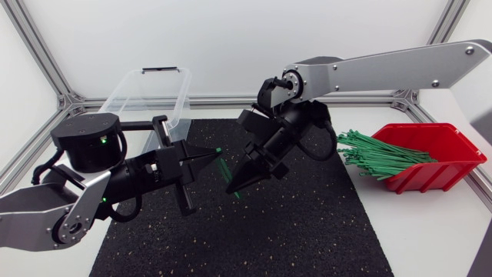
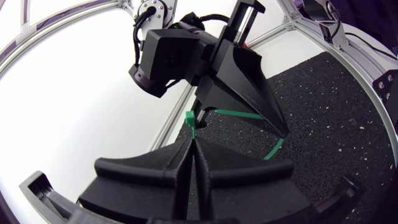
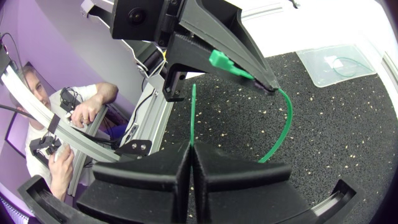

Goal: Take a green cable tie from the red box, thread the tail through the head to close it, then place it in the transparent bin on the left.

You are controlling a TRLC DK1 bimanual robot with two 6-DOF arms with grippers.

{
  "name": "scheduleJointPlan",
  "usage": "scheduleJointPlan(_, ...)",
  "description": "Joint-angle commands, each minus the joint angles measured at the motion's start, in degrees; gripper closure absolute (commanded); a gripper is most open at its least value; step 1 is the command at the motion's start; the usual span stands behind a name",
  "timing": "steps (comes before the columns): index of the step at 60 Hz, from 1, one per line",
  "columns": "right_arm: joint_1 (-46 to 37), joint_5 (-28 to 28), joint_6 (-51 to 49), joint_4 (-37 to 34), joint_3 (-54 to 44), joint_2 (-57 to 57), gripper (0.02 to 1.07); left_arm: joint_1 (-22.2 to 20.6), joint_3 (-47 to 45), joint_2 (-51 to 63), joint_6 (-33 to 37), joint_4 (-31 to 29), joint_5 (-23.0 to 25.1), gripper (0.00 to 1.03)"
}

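Left gripper [image 1: 207, 157] is clamping shut on the green cable tie [image 3: 287, 121] just behind its head [image 3: 221, 62], which is poking out past the fingertips, and it is hanging over the black mat [image 1: 307, 231] a little left of the mat's middle. Right gripper [image 1: 234, 186] is pinching the same tie at the other end. Its fingers are pressing together on the tail [image 3: 193, 115], whose tip is standing up out of them and pointing toward the head without touching it. Between the two grips the strap is bowing out in an open curve over the mat. Both grippers are facing each other tip to tip near the mat's centre, well apart from every edge of it, with a broad stretch of mat lying between them and its near edge. The transparent bin [image 1: 146, 92] is sitting just beyond the mat's far-left corner, close behind the left arm. The red box [image 1: 446, 146] is resting off the mat's right edge toward the far side — its bundle of green ties [image 1: 377, 154] is fanning out over the lip, the tips reaching that edge, near the right arm's wrist.
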Motion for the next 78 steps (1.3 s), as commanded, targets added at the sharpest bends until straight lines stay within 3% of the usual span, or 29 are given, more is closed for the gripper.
scheduleJointPlan(1,-0.5,-1.1,-0.4,-2.3,1.9,2.2,1.02,-0.4,-1.5,-0.2,1.2,1.5,-0.6,1.0)
scheduleJointPlan(28,-2.0,-3.6,-4.8,-10.1,5.5,5.4,1.02,-1.7,-1.3,0.9,1.7,2.4,-1.5,1.0)
scheduleJointPlan(78,-1.3,-5.5,-6.1,-11.5,5.6,6.5,1.02,-2.3,-1.4,2.1,2.0,3.5,-2.3,1.0)
